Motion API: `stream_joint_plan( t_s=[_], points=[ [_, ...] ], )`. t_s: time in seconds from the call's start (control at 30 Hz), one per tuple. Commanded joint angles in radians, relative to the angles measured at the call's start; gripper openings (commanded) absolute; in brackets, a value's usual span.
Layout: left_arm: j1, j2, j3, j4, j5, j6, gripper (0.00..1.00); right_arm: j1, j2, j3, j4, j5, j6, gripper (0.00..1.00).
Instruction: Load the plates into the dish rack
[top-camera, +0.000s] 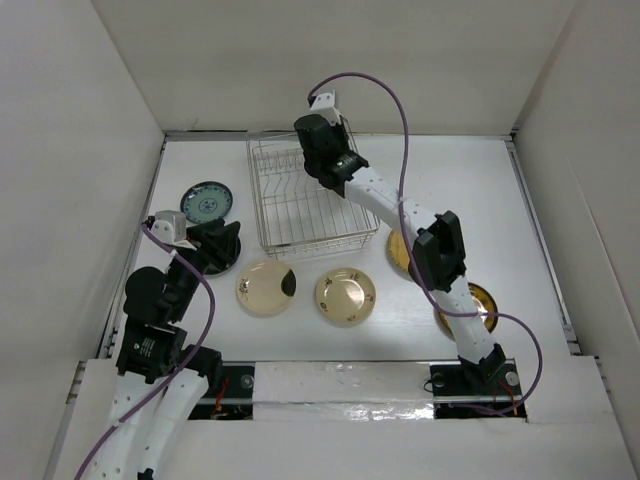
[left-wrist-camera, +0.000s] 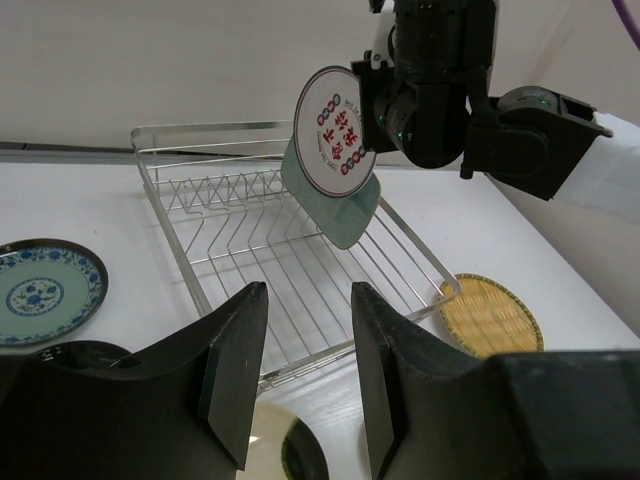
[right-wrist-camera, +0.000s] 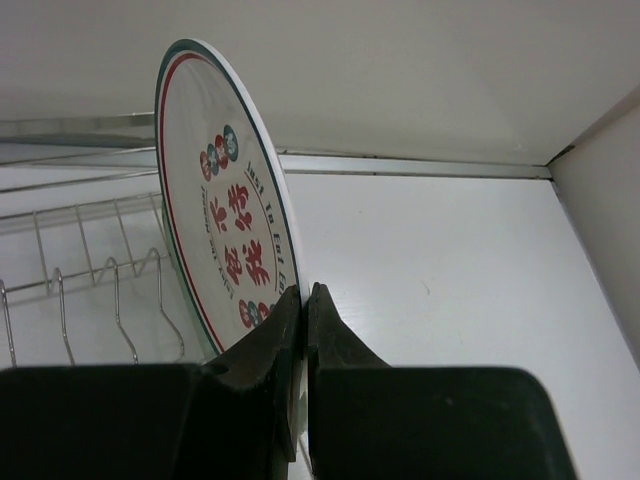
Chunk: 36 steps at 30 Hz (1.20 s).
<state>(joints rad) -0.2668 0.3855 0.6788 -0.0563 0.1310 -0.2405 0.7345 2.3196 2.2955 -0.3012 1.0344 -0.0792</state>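
Note:
My right gripper (top-camera: 330, 160) (right-wrist-camera: 303, 292) is shut on the rim of the white plate with red marks (right-wrist-camera: 225, 230) (left-wrist-camera: 335, 130) and holds it upright over the dish rack (top-camera: 290, 215) (left-wrist-camera: 250, 240). A pale green plate (left-wrist-camera: 340, 210) shows just behind and below it; I cannot tell whether it is held or stands in the rack. My left gripper (top-camera: 220, 243) (left-wrist-camera: 308, 295) is open and empty, high over the black plate (left-wrist-camera: 75, 352) left of the rack.
On the table lie a blue-patterned plate (top-camera: 205, 203), a cream plate with a dark patch (top-camera: 266, 288), a cream-gold plate (top-camera: 346, 296), a woven yellow plate (left-wrist-camera: 490, 315) and a dark-and-gold plate (top-camera: 482, 300) partly under the right arm. White walls enclose the table.

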Motion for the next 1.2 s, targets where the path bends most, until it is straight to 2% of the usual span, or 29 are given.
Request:
stream_joint_plan(
  t_s=[0.0, 0.27, 0.37, 0.5, 0.57, 0.67, 0.7, 0.73, 0.77, 0.8, 0.83, 0.9, 0.93, 1.0, 1.03, 1.07, 1.1, 1.17],
  points=[
    [0.003, -0.005, -0.007, 0.047, 0.013, 0.006, 0.36, 0.013, 0.035, -0.005, -0.018, -0.020, 0.078, 0.00],
    [0.003, -0.002, -0.008, 0.044, 0.012, 0.007, 0.36, 0.013, 0.017, -0.036, -0.021, -0.071, 0.160, 0.00],
    [0.003, -0.008, -0.012, 0.047, 0.010, 0.006, 0.36, 0.022, -0.046, -0.070, -0.015, -0.103, 0.193, 0.17],
    [0.003, 0.001, -0.010, 0.044, 0.021, 0.004, 0.37, 0.022, -0.198, -0.208, 0.053, -0.157, 0.217, 0.56],
    [0.003, -0.002, -0.012, 0.047, 0.024, 0.004, 0.37, 0.013, -0.311, -0.266, 0.062, -0.192, 0.252, 0.62],
    [0.003, 0.003, -0.009, 0.041, 0.022, 0.001, 0.37, -0.006, -0.464, -0.489, 0.141, -0.260, 0.283, 0.63],
    [0.003, -0.003, -0.010, 0.041, 0.024, 0.003, 0.37, -0.030, -0.576, -0.637, 0.163, -0.276, 0.295, 0.61],
    [0.003, -0.007, -0.010, 0.039, 0.021, 0.001, 0.37, -0.047, -0.636, -0.719, 0.203, -0.321, 0.336, 0.53],
    [0.003, -0.010, -0.010, 0.041, 0.018, 0.000, 0.37, -0.069, -0.696, -0.805, 0.220, -0.350, 0.369, 0.38],
    [0.003, -0.008, -0.010, 0.042, 0.018, 0.001, 0.36, -0.120, -0.814, -0.982, 0.237, -0.385, 0.401, 0.07],
    [0.003, -0.008, -0.009, 0.042, 0.024, 0.000, 0.35, -0.153, -0.869, -1.069, 0.260, -0.455, 0.465, 0.00],
    [0.003, -0.002, -0.008, 0.041, 0.030, -0.002, 0.24, -0.222, -0.965, -1.226, 0.270, -0.513, 0.527, 0.00],
    [0.003, -0.004, -0.008, 0.041, 0.038, -0.002, 0.20, -0.297, -1.044, -1.363, 0.270, -0.552, 0.573, 0.00],
    [0.003, 0.000, -0.008, 0.044, 0.036, -0.003, 0.04, -0.378, -1.117, -1.479, 0.260, -0.597, 0.613, 0.00],
    [0.003, 0.003, -0.007, 0.044, 0.033, -0.005, 0.00, -0.418, -1.182, -1.530, 0.260, -0.655, 0.645, 0.00],
    [0.003, 0.004, -0.004, 0.039, 0.032, -0.003, 0.00, -0.494, -1.209, -1.621, 0.270, -0.693, 0.653, 0.01],
    [0.003, 0.004, -0.004, 0.039, 0.030, -0.005, 0.00, -0.532, -1.230, -1.660, 0.284, -0.735, 0.656, 0.21],
    [0.003, 0.001, -0.005, 0.042, 0.030, -0.005, 0.00, -0.620, -1.255, -1.725, 0.290, -0.838, 0.668, 0.45]
  ],
)
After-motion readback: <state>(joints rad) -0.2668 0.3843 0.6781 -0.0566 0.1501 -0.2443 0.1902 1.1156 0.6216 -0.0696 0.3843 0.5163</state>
